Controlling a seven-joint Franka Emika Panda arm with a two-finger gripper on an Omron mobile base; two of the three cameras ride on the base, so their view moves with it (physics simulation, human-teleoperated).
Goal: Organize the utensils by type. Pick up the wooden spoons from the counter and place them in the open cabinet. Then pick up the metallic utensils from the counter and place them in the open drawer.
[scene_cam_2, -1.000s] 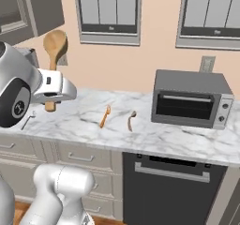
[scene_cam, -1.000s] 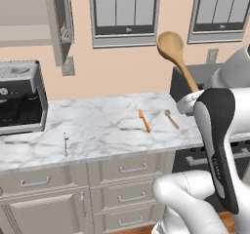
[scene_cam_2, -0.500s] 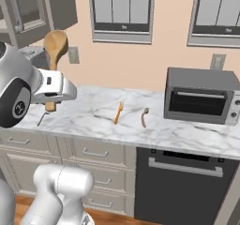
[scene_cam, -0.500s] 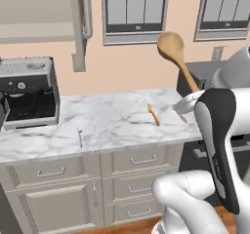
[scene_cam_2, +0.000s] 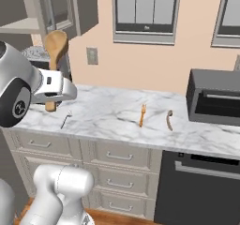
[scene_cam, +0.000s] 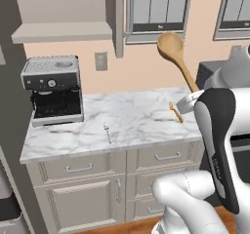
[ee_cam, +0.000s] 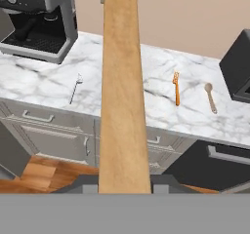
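The hand [scene_cam_2: 50, 108] is clamped on the handle of the large wooden spoon [scene_cam: 177, 58], well above the counter [scene_cam: 132, 123]. In the left base view its long axis leans, the round bowl toward 11 o'clock; in the right base view it stands nearly upright. The hand view adds the three utensils lying on the counter: the thin silver utensil [ee_cam: 75, 88] at 10 o'clock, the orange fork [ee_cam: 177, 87] and the small wooden spoon [ee_cam: 211, 97] at 2 o'clock, both with their long axis about 12 to 6.
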